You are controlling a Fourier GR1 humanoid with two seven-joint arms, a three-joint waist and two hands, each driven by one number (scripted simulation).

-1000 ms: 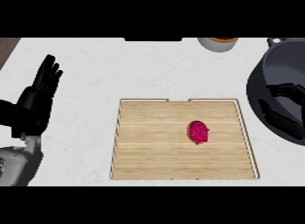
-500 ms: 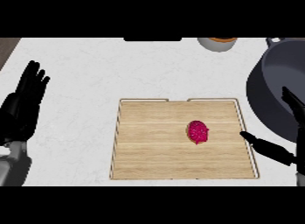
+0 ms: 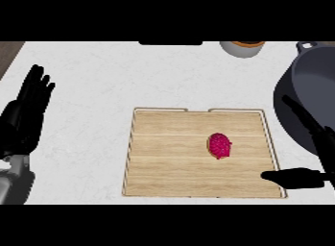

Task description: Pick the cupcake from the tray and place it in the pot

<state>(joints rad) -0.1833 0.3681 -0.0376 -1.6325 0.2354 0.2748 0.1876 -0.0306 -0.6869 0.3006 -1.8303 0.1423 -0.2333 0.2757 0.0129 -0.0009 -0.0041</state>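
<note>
cupcake [image 3: 220, 145] — magenta, ridged, lying on wooden tray [image 3: 170, 168]

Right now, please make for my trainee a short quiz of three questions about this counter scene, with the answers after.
1. True or false: the cupcake already lies inside the pot.
2. Which hand is nearer to the cupcake? A) left hand B) right hand
3. Fill in: the cupcake lies on the wooden ____.

Key:
1. False; it is on the tray, and the pot stands to the right.
2. B; the right hand is open at the tray's right edge, touching nothing, while the left hand rests open at the far left.
3. tray
</note>
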